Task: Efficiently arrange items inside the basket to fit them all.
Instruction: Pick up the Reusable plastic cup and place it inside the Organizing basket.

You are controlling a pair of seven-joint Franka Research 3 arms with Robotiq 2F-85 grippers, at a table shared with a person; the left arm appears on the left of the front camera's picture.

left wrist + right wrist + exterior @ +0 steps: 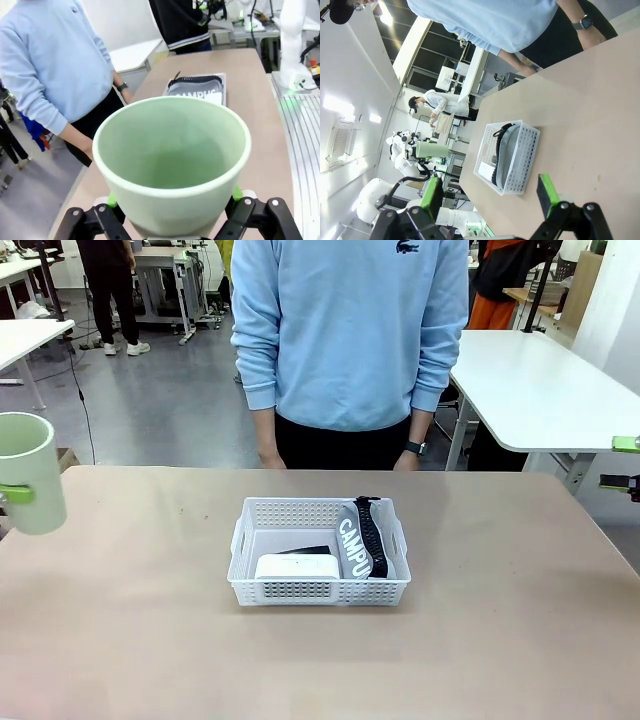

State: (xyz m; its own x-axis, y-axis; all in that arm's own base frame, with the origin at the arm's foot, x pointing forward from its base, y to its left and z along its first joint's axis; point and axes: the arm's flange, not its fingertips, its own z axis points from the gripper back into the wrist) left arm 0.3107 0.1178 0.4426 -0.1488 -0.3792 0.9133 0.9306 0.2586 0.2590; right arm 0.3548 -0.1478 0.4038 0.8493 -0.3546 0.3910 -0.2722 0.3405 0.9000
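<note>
Fingers on my left pinch the cup from both sides, holding it upright at the left edge of the front view, above the surface. Those on my right are spread wide with nothing between them, at the bottom of their frame. At the centre of the front view sits the basket: the pouch leans along its right side, with the white box at lower left and the stapler just behind it.
</note>
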